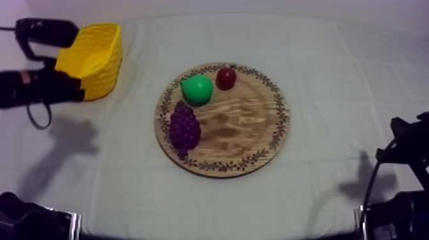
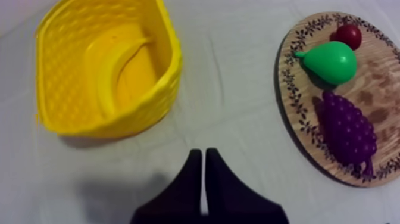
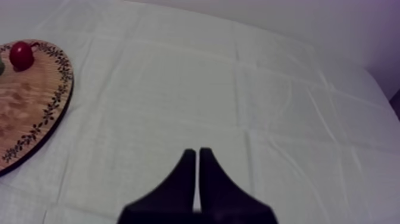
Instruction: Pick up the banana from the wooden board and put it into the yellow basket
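Banana [image 2: 113,74] lies inside yellow basket [image 2: 168,71], long axis along the basket floor. Left gripper [image 2: 200,152] sits just outside the basket, narrow and empty (nearer arm). Right gripper [image 3: 194,151] is far from the basket, also narrow.

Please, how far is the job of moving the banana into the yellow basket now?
Done: the banana lies inside the yellow basket; the wooden board carries the pear, the grapes and the small red fruit. In hand: nothing; the left hand is shut on nothing beside the basket, the right hand shut over bare cloth. Left: probably just bringing the left arm to rest.
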Robot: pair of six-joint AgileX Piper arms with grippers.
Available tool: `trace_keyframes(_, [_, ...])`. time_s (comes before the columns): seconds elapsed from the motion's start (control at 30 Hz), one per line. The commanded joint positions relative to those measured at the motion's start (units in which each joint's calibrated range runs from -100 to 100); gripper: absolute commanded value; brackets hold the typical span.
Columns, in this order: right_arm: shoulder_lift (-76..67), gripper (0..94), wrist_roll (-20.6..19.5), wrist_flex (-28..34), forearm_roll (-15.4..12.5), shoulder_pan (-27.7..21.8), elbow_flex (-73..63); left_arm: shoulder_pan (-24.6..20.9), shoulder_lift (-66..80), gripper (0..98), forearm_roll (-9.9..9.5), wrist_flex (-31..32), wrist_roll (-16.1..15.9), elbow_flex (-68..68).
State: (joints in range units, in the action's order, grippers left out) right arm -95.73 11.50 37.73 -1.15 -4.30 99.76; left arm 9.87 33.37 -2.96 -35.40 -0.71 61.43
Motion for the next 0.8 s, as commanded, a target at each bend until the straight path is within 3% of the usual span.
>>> trace_keyframes(0.0, [0.0, 0.3, 0.0, 0.0, 0.0, 0.0, 0.0, -0.7, 11.3, 0.0, 0.09, 1.4, 0.2, 9.0])
trace_keyframes(0.43, [0.0, 0.3, 0.0, 0.0, 0.0, 0.0, 0.0, -4.1, 40.2, 0.0, -0.27, 4.6, 3.9, 28.1])
trace_keyframes(0.6, [0.0, 0.3, 0.0, 0.0, 0.0, 0.0, 0.0, -4.8, 50.0, 0.0, -1.64, 2.9, 5.3, 34.1])
trace_keyframes(0.77, [0.0, 0.3, 0.0, 0.0, 0.0, 0.0, 0.0, -5.4, 57.7, 0.0, -2.07, -0.7, 4.3, 36.4])
